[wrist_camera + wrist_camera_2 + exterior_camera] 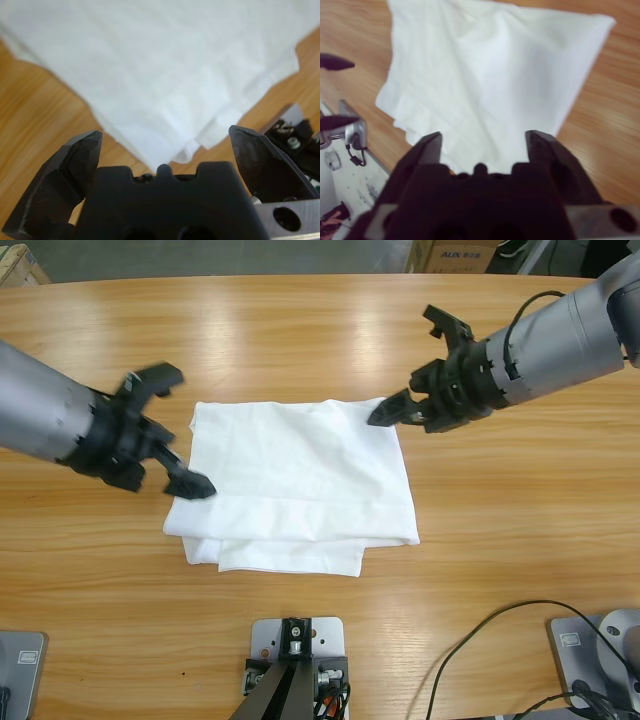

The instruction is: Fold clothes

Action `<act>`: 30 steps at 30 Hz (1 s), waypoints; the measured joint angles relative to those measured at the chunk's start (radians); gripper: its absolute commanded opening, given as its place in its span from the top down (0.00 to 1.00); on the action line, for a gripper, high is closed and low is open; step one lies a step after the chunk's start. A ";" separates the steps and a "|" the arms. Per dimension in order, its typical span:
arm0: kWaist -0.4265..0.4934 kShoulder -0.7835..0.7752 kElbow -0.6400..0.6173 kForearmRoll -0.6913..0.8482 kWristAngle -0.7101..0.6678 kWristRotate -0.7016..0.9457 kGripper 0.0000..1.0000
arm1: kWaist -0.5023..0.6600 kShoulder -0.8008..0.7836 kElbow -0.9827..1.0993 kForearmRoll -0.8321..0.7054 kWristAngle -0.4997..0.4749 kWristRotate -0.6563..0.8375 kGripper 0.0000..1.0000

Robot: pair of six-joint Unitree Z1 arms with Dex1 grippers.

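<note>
Two grippers are hovering above opposite corners of the shirt (300, 485), both with jaws spread and gripping nothing. Shirt is lying on the table (320, 330) as a partly folded rectangle, long axis running across from one arm to the other, layered edges showing along the near side.

Left gripper (170, 425): in its wrist view the stacked corner of the shirt (165, 75) is lying straight ahead between the jaws, just short of the gripper body. One jaw tip is hovering above the cloth edge in the high view.

Right gripper (418, 365): the shirt (490, 80) is spreading out directly ahead of the jaws, its nearest edge running under the gap. One jaw tip is hovering above the far corner in the high view.

Judgement: both are about equally near, so each arm looks set to pinch its own corner. Risk is catching only the top layer of thin fabric.
</note>
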 measured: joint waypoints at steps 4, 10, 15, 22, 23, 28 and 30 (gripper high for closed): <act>-0.092 0.024 0.013 0.007 0.005 0.005 0.35 | -0.021 0.002 -0.044 0.092 -0.031 -0.039 1.00; -0.188 0.098 0.019 -0.005 0.009 -0.057 0.35 | -0.022 0.060 -0.091 0.116 -0.027 -0.078 1.00; -0.199 0.140 0.024 -0.017 0.053 -0.107 0.52 | -0.026 0.139 -0.162 0.113 0.016 -0.086 1.00; -0.199 0.169 0.036 -0.018 0.089 -0.168 1.00 | -0.060 0.249 -0.206 0.088 0.054 -0.098 1.00; -0.199 0.175 0.036 -0.018 0.092 -0.168 1.00 | -0.060 0.259 -0.209 0.087 0.055 -0.099 1.00; -0.199 0.188 0.036 -0.018 0.115 -0.168 1.00 | -0.062 0.285 -0.212 0.080 0.057 -0.102 1.00; -0.199 0.189 0.037 -0.018 0.121 -0.168 1.00 | -0.062 0.291 -0.212 0.076 0.057 -0.103 1.00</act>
